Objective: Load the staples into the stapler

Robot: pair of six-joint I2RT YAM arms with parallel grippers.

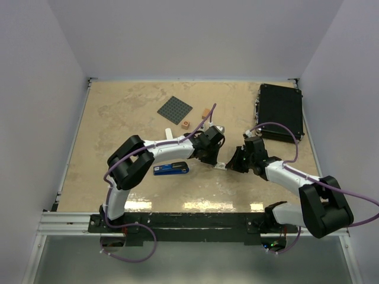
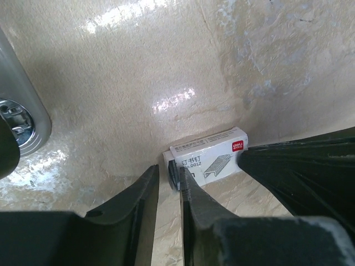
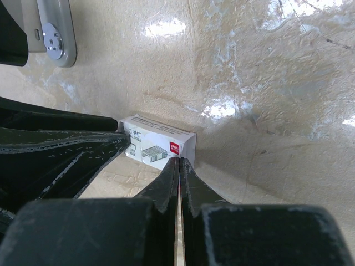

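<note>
My left pincer [image 2: 168, 176] has its jaws a narrow gap apart, right at one end of the small white cardboard staple box with a red logo [image 2: 213, 155]. I cannot tell whether they pinch it. My right pincer [image 3: 178, 162] is fully closed and holds nothing, its tip touching the box near the logo end. The box lies flat near the middle of the beige desk [image 1: 118, 118], hemmed in by both pincers. A rounded grey metal piece with a rivet [image 3: 55, 33] lies just beyond it. The blue stapler [image 1: 171, 169] lies to the left, nearer the front edge. A dark grey square plate [image 1: 175, 110] and two small orange blocks [image 1: 186, 124] lie toward the far edge. A black case [image 1: 280, 112] fills the far right corner.
</note>
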